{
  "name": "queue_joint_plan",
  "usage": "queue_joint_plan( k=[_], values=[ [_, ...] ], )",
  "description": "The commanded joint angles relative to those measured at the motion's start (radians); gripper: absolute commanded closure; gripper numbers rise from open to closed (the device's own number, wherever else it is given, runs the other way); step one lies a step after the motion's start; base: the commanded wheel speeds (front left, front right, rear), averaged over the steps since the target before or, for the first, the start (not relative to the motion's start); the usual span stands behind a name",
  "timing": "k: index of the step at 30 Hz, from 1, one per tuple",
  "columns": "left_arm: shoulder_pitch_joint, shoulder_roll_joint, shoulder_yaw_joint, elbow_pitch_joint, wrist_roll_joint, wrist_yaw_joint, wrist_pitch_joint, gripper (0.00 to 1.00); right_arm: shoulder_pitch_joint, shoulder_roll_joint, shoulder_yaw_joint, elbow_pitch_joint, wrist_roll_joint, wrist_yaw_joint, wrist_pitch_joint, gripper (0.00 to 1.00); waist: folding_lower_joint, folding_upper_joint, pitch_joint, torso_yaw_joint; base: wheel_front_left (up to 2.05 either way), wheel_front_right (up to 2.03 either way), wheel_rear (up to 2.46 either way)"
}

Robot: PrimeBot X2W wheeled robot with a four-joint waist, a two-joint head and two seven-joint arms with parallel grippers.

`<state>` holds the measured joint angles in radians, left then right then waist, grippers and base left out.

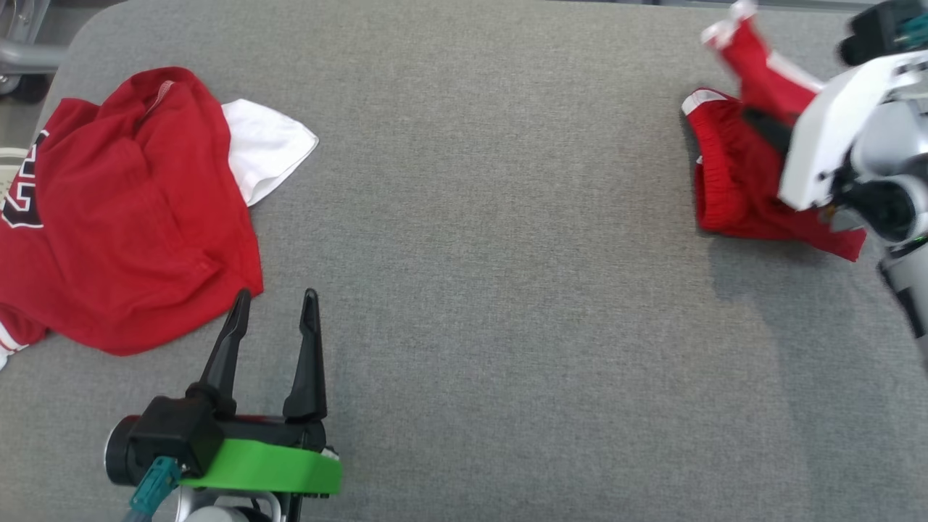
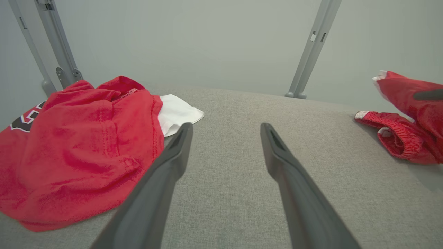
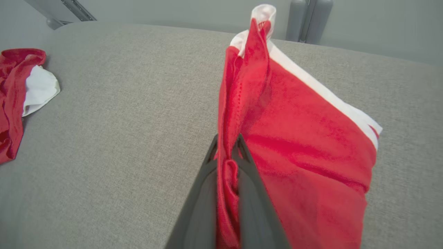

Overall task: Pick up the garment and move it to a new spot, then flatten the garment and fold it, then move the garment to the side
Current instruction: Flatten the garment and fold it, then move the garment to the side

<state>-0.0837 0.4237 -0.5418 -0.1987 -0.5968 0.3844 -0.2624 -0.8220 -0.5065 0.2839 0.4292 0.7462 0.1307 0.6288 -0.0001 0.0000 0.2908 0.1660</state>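
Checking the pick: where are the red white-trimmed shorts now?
The red shorts with white trim are at the head view's far right, pinched by the right gripper, opposite the red jersey.

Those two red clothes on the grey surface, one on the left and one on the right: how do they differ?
The shirt lies crumpled and untouched; the shorts are pinched in the right tool, with one part raised. The shirt is larger and bears dark lettering; the shorts have white trim and an elastic waistband. Both are red fabric.
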Motion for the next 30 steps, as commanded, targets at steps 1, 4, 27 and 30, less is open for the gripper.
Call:
queue_joint_plan(
  k=[1, 4, 27, 30],
  values=[
    [-0.029, -0.009, -0.001, 0.009, 0.011, -0.009, -0.003, 0.00, 0.022, 0.019, 0.018, -0.019, -0.024, 0.000, 0.021, 1.00, 0.0001, 0.0000, 0.012, 0.013, 0.00, 0.00, 0.00],
    [-0.052, -0.020, -0.002, 0.031, 0.010, -0.028, -0.003, 0.00, 0.055, 0.057, 0.050, -0.048, -0.068, 0.000, 0.058, 1.00, 0.0001, 0.0000, 0.015, 0.034, 0.00, 0.00, 0.00],
    [-0.040, -0.055, 0.066, 0.029, 0.039, -0.067, -0.003, 0.00, 0.278, 0.040, -0.451, -0.251, -0.043, 0.000, 0.232, 0.00, 0.0001, 0.0000, 0.067, 0.016, 0.00, 0.00, 0.00],
    [-0.051, -0.059, 0.066, 0.032, 0.047, -0.063, -0.003, 0.00, 0.273, 0.073, -0.519, -0.222, -0.046, 0.000, 0.245, 0.00, 0.0001, 0.0000, 0.082, 0.032, 0.00, 0.00, 0.00]
  ],
)
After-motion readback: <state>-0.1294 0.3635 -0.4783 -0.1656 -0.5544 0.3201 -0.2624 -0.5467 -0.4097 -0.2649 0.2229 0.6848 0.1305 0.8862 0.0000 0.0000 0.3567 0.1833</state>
